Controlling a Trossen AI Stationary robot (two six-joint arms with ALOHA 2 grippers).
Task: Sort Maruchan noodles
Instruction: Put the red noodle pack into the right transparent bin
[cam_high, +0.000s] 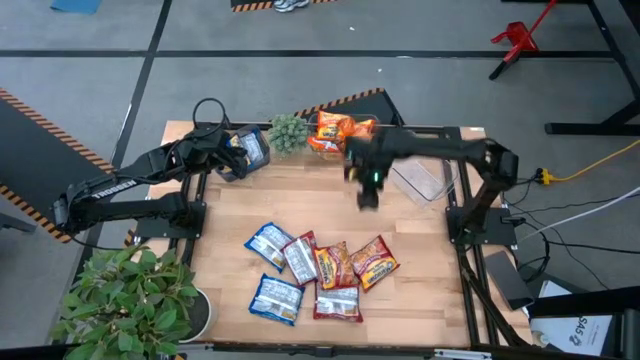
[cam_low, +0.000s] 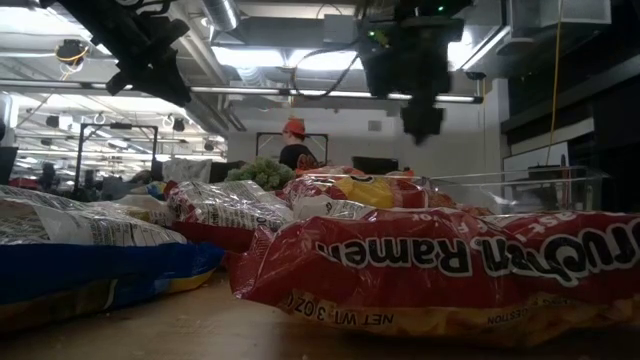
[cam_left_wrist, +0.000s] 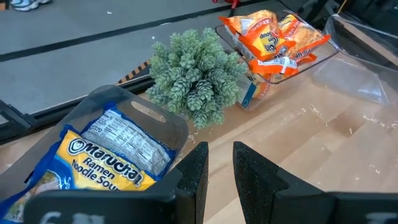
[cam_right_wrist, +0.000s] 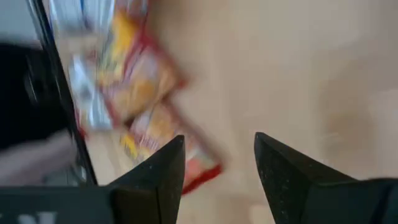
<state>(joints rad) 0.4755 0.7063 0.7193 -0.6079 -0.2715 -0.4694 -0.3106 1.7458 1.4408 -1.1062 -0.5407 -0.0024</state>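
Both arms were dark, almost black, built of slim tubular links joined by chunkier rounded joint housings. The left arm (cam_high: 120, 190) carried white lettering along its long link, and a thin black cable looped in a ring above its wrist. The right arm (cam_high: 440, 150) showed a small green light on its wrist block, seen from above and again from worktop height. The left gripper (cam_left_wrist: 219, 169) had two flat, matte black fingers (cam_left_wrist: 198, 171) with squared edges, rising from a broad black body. The right gripper (cam_right_wrist: 219, 165) had the same wedge-shaped black fingers (cam_right_wrist: 163, 171), tapering to blunt tips
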